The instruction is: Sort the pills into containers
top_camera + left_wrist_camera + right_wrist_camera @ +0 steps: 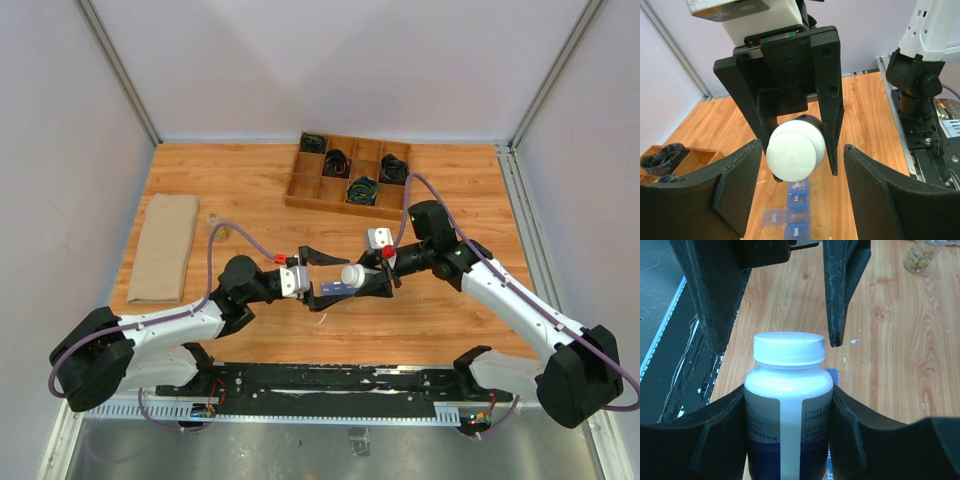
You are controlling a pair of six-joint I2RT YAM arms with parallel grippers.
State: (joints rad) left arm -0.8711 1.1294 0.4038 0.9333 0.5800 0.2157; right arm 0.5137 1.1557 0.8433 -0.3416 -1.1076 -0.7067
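Pill organizer [796, 212], a translucent-blue strip, lies flat on the tabletop [250, 190] beneath both hands, near the middle. A tan folded cloth [165, 248] sits at the far left. The left hand [801, 152] is open, its fingers spread either side of a white-capped bottle [788, 350]. The right hand [788, 395] clamps that bottle's body. A wooden tray [300, 185] sits at the back.

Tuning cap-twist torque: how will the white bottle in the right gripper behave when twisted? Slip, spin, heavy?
The white bottle is smooth and round, clamped by the right gripper on two sides only: likely to spin under torque. Its walls show no dent at the grip, so probably stiff. Opaque, so weight is unclear; probably light.
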